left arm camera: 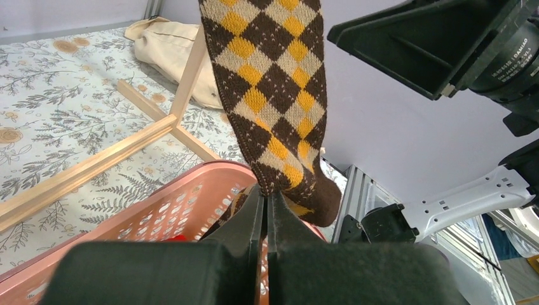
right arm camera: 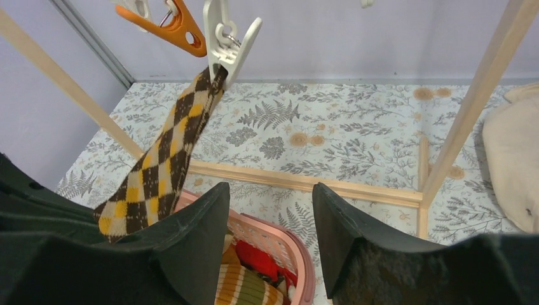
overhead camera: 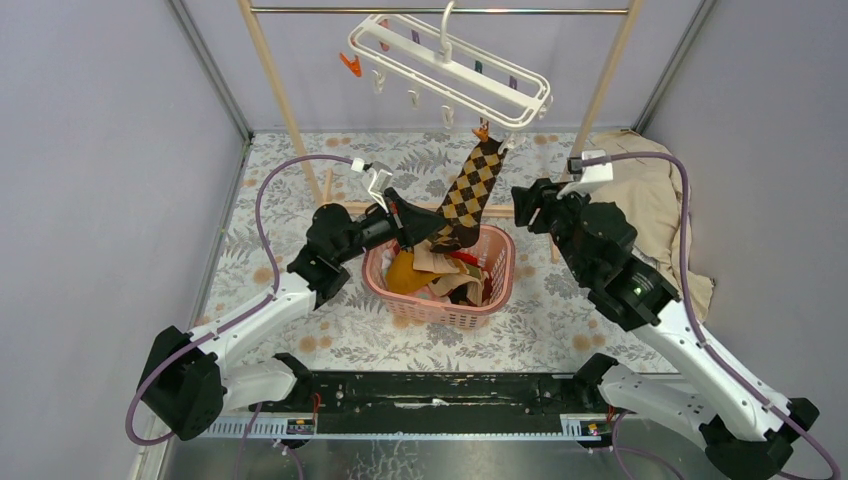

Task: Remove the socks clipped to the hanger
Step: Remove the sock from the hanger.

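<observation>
Your left pincer (left arm camera: 267, 194) is clamping fully shut on the instep of the argyle sock (left arm camera: 273, 95), while your right pincer (right arm camera: 269, 190) is hovering with its jaws apart and nothing between them, looking up the sock from just to the right of it. Working down from the big things: the table (overhead camera: 300, 200) is carrying the wooden rack (overhead camera: 270, 70) along its far edge, and the hanger (overhead camera: 450, 65) is hanging tilted from the rack's rod, most of its clips dangling bare. The pink basket (overhead camera: 500, 270) is sitting at the middle of the table with loose socks (overhead camera: 440, 270) lying inside it. The argyle sock is stretching taut from the hanger's low right end down to your left pincer, just above the basket's far rim. Its cuff is sitting in the white clip (right arm camera: 229, 38), just beside an orange clip (right arm camera: 168, 22) that is gripping nothing. To my eye this is looking like the last sock to free. Pulling on the instep alone is tilting the hanger rather than opening the clip, so you should be bringing the right pincer up to the white clip and squeezing its tabs, or steadying the frame there, while the left is drawing the sock straight down along its own line. Be releasing only once the toe is hanging over the basket.
</observation>
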Available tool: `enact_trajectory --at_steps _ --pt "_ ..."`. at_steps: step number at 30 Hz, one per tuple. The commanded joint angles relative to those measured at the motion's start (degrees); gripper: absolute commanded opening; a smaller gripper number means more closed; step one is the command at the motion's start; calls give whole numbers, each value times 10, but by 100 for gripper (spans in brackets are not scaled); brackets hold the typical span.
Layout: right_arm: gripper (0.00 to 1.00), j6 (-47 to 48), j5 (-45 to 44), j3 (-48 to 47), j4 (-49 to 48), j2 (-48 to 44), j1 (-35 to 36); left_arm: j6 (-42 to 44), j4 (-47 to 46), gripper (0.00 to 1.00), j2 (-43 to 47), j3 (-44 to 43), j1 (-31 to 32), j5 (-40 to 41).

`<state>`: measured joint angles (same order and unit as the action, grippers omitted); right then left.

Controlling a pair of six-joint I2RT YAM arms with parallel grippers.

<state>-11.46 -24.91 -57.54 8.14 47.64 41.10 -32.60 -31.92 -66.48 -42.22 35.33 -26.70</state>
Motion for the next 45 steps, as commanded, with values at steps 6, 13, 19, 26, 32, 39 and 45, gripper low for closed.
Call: enact_trajectory --at_steps 6,13,19,26,32,39,45 --pt "59 -58 -38 -64 14 41 4 8 -25 0 -1 -7 3 15" --pt "63 -42 -41 -26 8 15 3 18 -13 0 10 -4 3 25" --pt "63 -44 -43 -7 11 -5 3 15 -13 0 10 -4 4 23" --pt "63 -45 -42 -6 13 -2 3 14 -14 0 9 -5 3 24" --pt "61 -48 -39 -10 4 5 3 13 -12 1 5 -7 3 32" --pt "59 -60 -27 -34 5 20 3 8 -24 2 -17 -12 3 37" --pt "58 -62 -23 -59 10 34 3 9 -25 2 -28 -14 3 45"
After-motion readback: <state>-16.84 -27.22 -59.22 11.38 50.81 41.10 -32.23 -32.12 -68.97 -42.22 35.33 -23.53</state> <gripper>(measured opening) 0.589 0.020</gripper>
